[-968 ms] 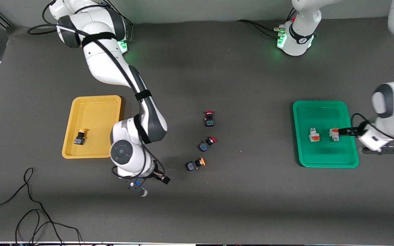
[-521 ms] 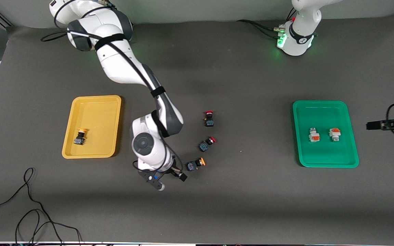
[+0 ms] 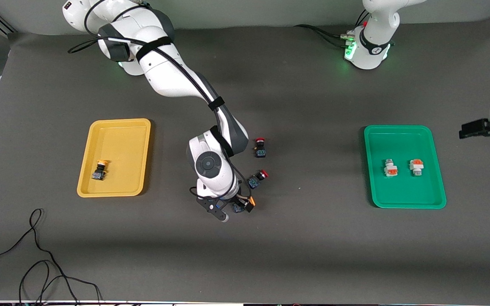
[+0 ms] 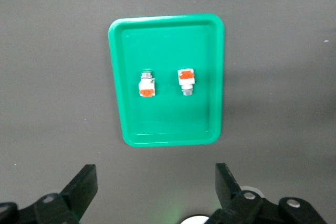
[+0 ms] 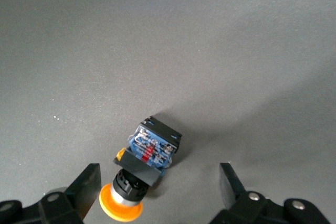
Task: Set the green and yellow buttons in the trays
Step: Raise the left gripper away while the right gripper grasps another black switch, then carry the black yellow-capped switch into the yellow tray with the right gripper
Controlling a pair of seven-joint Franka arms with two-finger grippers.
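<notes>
Having moved over, right gripper (image 5: 157,192) now straddles yellow button (image 5: 144,169).

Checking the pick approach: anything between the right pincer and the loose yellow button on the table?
Nothing visible. The right pincer hangs open over the yellow button, which lies on its side on bare table between the fingers. The nearest red button lies apart, outside the pincer's span.

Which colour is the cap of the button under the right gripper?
Yellow-orange cap, clearest in the right wrist view.
</notes>
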